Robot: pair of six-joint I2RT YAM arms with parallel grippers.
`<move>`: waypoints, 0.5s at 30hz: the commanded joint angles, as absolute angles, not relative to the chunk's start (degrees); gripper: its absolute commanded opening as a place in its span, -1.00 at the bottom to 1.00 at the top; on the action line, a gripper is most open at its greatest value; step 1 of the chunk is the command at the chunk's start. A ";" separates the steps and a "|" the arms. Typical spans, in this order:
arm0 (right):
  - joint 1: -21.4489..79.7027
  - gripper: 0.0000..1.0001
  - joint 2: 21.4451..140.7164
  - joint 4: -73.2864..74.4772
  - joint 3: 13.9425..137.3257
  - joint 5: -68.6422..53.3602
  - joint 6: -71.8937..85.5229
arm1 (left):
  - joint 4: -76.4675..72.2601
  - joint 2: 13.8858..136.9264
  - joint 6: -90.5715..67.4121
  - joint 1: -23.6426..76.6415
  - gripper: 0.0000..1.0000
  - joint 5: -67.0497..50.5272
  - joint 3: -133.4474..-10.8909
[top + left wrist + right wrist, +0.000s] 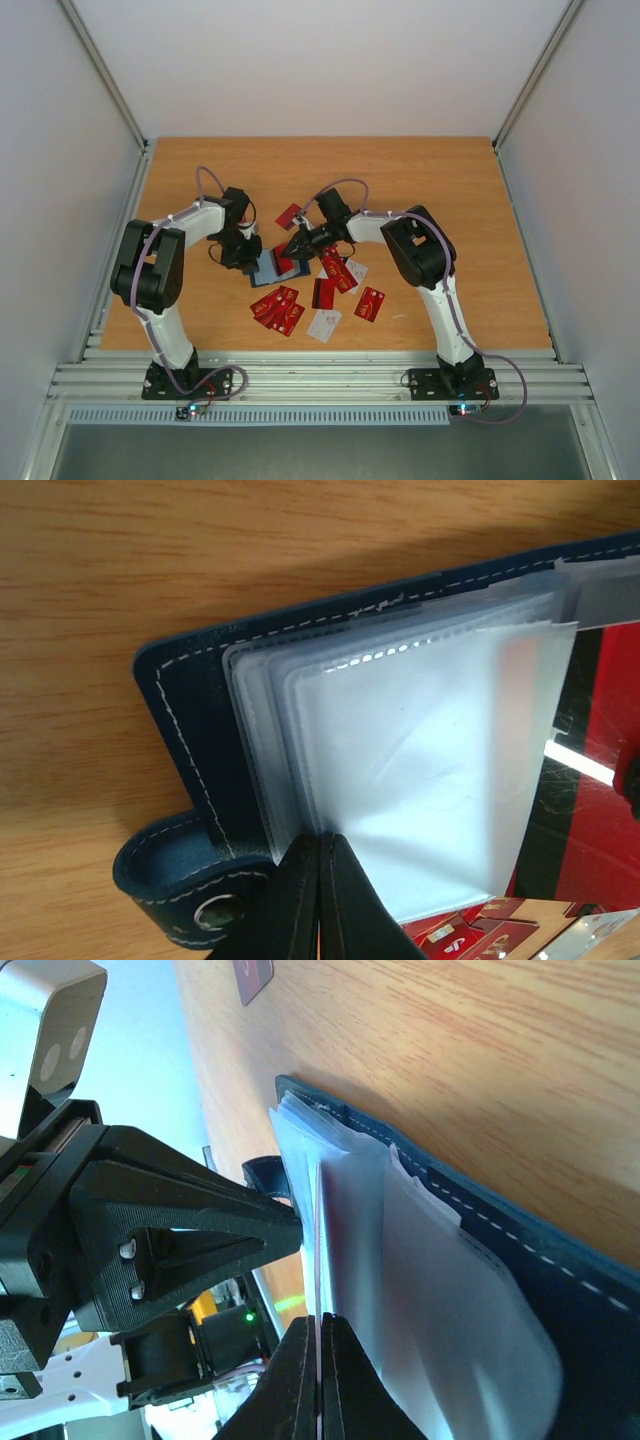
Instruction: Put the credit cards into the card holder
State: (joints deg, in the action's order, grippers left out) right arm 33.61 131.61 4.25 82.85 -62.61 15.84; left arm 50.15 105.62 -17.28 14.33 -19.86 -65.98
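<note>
Near the front of the wooden tabletop (480, 300) lie loose credit cards (277, 309). Most are red, and a white card (324, 325) lies among them. Just behind them the dark blue card holder (268, 268) lies open on the wood, with its clear sleeves (430, 760) fanned up. The left end effector (322, 852) is pinched tight on the edge of the sleeves. The right end effector (319, 1334) is pinched tight on one thin sleeve from the other side. Farther back one more red card (288, 213) lies apart from the rest.
</note>
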 commanded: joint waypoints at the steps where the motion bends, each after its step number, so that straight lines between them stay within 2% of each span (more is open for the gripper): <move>1: 34.63 -0.98 131.97 4.01 84.48 -65.04 15.95 | 48.88 106.79 -15.97 14.59 -0.92 -18.35 -64.02; 15: 37.24 -0.98 132.73 5.02 85.50 -60.85 17.47 | 47.93 106.29 -17.19 14.53 -0.92 -20.21 -63.19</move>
State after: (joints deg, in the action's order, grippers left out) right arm 35.31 131.72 5.61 84.49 -61.41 16.71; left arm 49.78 105.34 -16.67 14.26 -20.29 -65.49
